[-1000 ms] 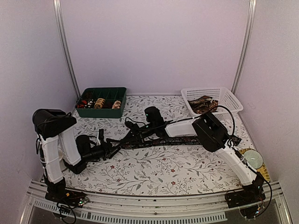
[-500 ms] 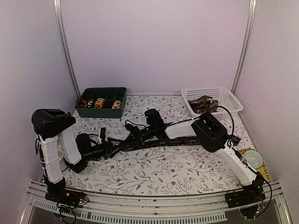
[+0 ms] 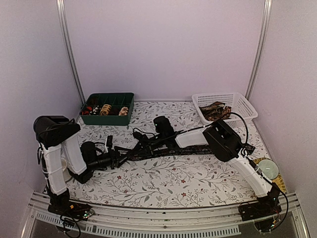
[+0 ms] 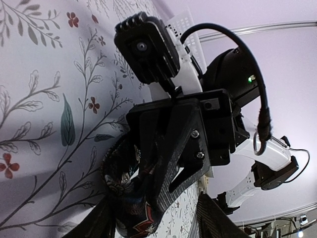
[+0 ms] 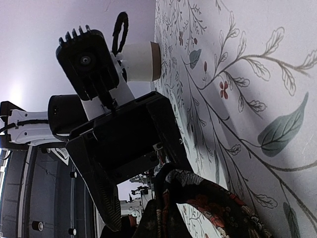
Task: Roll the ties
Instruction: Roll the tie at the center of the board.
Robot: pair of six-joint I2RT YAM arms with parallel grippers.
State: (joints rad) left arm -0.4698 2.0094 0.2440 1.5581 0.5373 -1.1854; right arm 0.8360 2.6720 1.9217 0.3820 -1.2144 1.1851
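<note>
Top view: small coiled ties (image 3: 105, 109) sit in the dark green plastic compartment tray (image 3: 106, 120) at the surface's far left corner. Loose ties (image 3: 215, 110) fill the white mesh basket (image 3: 245, 113) at the far right corner. A long dark patterned fabric tie (image 3: 198, 148) lies stretched across the middle.

Left wrist view: the right gripper (image 4: 148, 203) is closed on the tie's end, which is barely curled.

Right wrist view: the left gripper (image 5: 148, 198) has its jaws apart, and I cannot tell if it touches the tie. Most of the rolling seems left to do.

tablecloth (image 3: 168, 183): white, grey-green leafy vines, small red flowers
flat tie (image 3: 195, 148): black, reddish floral motifs
basket ties (image 3: 214, 110): brown-tan, patterned
coiled ties (image 3: 105, 109): tan, red, dark
tray (image 3: 92, 119): dark green
basket (image 3: 237, 101): white mesh
left arm (image 3: 54, 163), right arm (image 3: 247, 171): both white shells, black joints
</note>
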